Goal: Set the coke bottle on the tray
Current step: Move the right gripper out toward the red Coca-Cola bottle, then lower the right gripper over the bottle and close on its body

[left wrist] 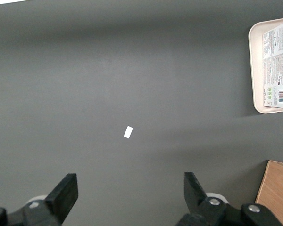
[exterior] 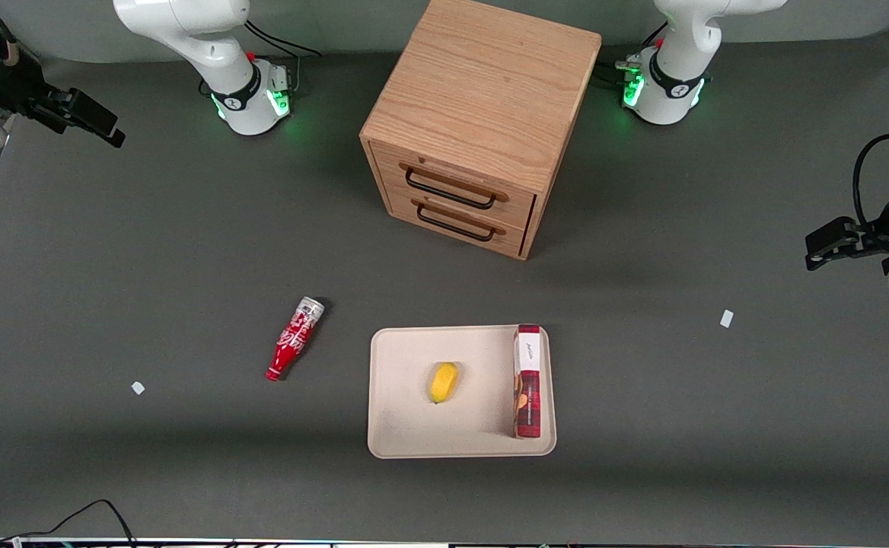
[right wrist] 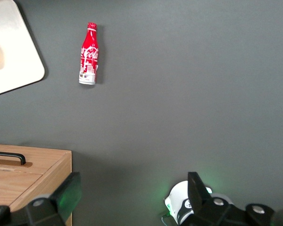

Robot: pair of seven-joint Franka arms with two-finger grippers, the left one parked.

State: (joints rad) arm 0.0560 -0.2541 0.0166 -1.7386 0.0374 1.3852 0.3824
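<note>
The coke bottle (exterior: 294, 339) lies on its side on the grey table, beside the tray (exterior: 406, 426) and apart from it, toward the working arm's end. Its red cap points toward the front camera and its silver base toward the cabinet. It also shows in the right wrist view (right wrist: 89, 54), with a corner of the tray (right wrist: 14, 61). My right gripper (exterior: 102, 125) hangs high at the working arm's end of the table, far from the bottle and farther from the front camera than it. The gripper (right wrist: 132, 190) is open and empty.
On the tray lie a yellow fruit (exterior: 444, 382) and a red-and-white box (exterior: 527, 380) along one edge. A wooden drawer cabinet (exterior: 482, 114) stands farther from the front camera than the tray. Two small white scraps (exterior: 138, 387) (exterior: 727, 318) lie on the table.
</note>
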